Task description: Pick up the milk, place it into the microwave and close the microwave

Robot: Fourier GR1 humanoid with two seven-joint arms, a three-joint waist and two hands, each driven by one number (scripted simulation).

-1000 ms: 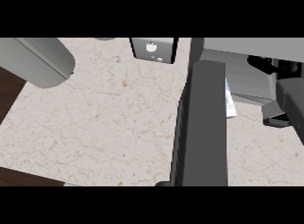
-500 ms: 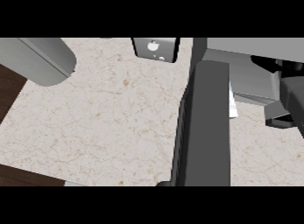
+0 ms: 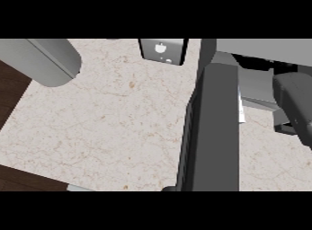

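The microwave's dark door [image 3: 211, 134] stands open, seen edge-on as a tall slab down the middle of the counter. Its body [image 3: 278, 49] fills the upper right. My right forearm [image 3: 304, 112] reaches into the opening behind the door, with black parts of the right hand [image 3: 286, 68] showing deep inside. A pale grey-white block [image 3: 256, 90], possibly the milk, sits just past the door's edge beside that hand; I cannot tell whether the hand holds it. Only my left forearm [image 3: 45, 60] shows, at the upper left; its hand is out of view.
A speckled beige counter [image 3: 105, 130] spreads left of the door, with dark wood floor [image 3: 2, 94] past its left edge. A small grey panel with a white mark [image 3: 162, 50] stands at the back, by the door's hinge side.
Hardly anything differs. My right forearm has shifted clearly left, toward the door, while the door and left forearm stay where they were.
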